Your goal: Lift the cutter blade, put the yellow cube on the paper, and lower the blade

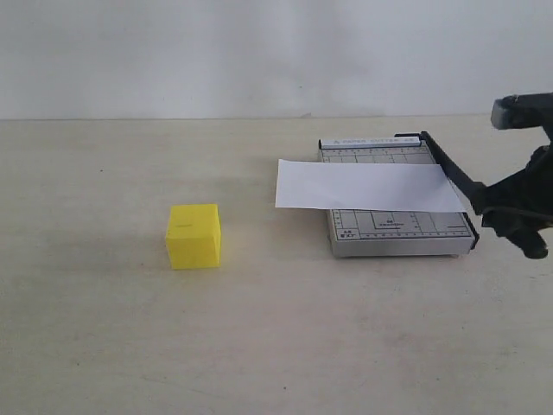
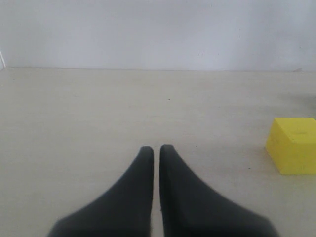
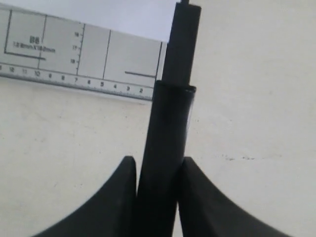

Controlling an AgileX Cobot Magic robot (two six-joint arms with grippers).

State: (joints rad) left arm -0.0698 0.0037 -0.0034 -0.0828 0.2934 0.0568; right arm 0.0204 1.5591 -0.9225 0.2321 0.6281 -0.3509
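Observation:
The yellow cube (image 1: 193, 235) stands on the table left of the grey cutter base (image 1: 393, 226); the left wrist view shows the cube (image 2: 292, 145) off to one side. The white paper (image 1: 363, 186) lies across the base, overhanging its left edge. The cutter blade (image 1: 454, 173) runs along the base's right edge, its handle end a little above the front corner. My right gripper (image 1: 499, 212) is shut on the blade's thick handle (image 3: 170, 128), held between the fingers of that gripper (image 3: 157, 165). My left gripper (image 2: 156, 148) is shut on nothing and is out of the exterior view.
The cutter base (image 3: 74, 54) with its printed ruler and a strip of paper (image 3: 123, 15) lie beyond the held handle. A plain white wall (image 1: 259, 52) backs the beige table (image 1: 259, 346).

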